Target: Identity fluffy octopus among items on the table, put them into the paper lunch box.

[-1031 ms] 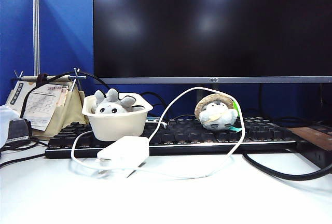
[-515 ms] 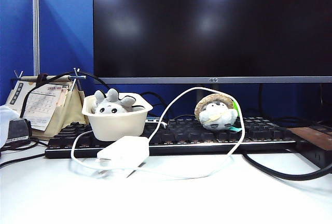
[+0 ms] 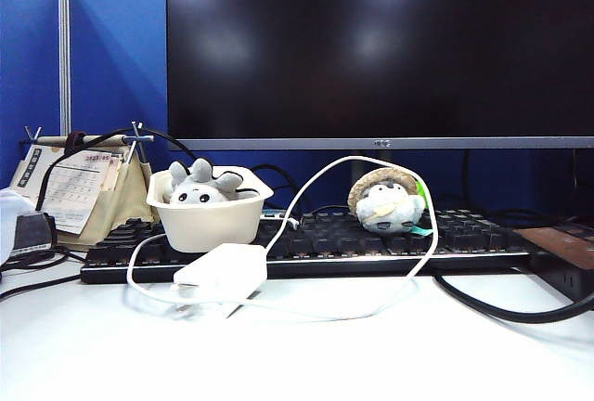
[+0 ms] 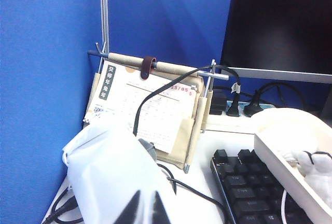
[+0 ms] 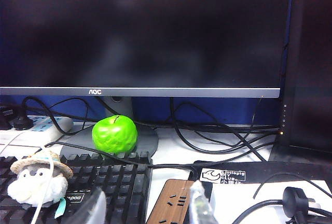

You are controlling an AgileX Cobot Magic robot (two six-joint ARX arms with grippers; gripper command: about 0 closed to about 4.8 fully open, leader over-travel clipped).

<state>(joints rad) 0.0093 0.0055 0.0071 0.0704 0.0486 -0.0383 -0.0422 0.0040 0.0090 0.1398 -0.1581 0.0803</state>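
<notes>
**Octopus in the box, desk crowded**

I see the light-grey fluffy octopus (image 3: 198, 187) inside the cream paper lunch box (image 3: 209, 221) on the black keyboard (image 3: 371, 234). At its 5 o'clock lies a white power adapter (image 3: 223, 266); at 3, a straw-hatted plush (image 3: 386, 201). Left gripper (image 4: 146, 209) tips are nearly together above a white bag (image 4: 109, 172); right gripper (image 5: 145, 208) is spread, by a green apple (image 5: 114, 134).

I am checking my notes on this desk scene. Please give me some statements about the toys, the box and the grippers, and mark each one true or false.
1. The octopus sits inside the lunch box. True.
2. The lunch box stands on the bare table. False: it rests on the keyboard.
3. The hat plush lies on the keyboard, apart from the box. True.
4. The right gripper is shut on the hat plush. False: its jaws stand open and hold nothing.
5. A green apple sits on the monitor's base. True.
6. The left gripper holds the octopus. False: it is low by the calendar, away from the box.
</notes>
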